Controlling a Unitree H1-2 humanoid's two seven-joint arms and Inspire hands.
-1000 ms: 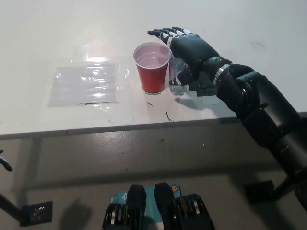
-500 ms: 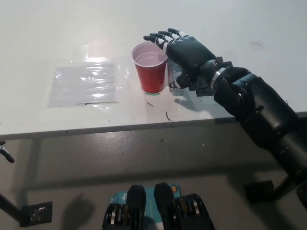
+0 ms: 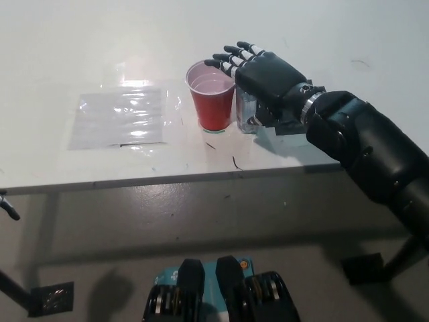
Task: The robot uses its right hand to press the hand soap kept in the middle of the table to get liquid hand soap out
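Head view is filled by a white bench (image 3: 80, 40), with the hand soap bottle (image 3: 247, 115) standing near its middle, just right of and seemingly touching a red cup (image 3: 213, 94). The black right robot hand (image 3: 265, 77) is held flat over the bottle's top, fingers (image 3: 231, 59) spread and extended across the cup's rim, nothing gripped. For the press to go well, the palm should be centred on the pump and driven straight down, judged so that the bottle is not tipped into the cup and the nozzle stays aimed at it. A clear plastic sheet (image 3: 120, 117) is laid well to the left. The pump head and nozzle are hidden under the palm, so contact cannot be confirmed; the bottle is transparent and hard to trace. Only a dark tip at the left edge could be the left robot hand; its state cannot be told.
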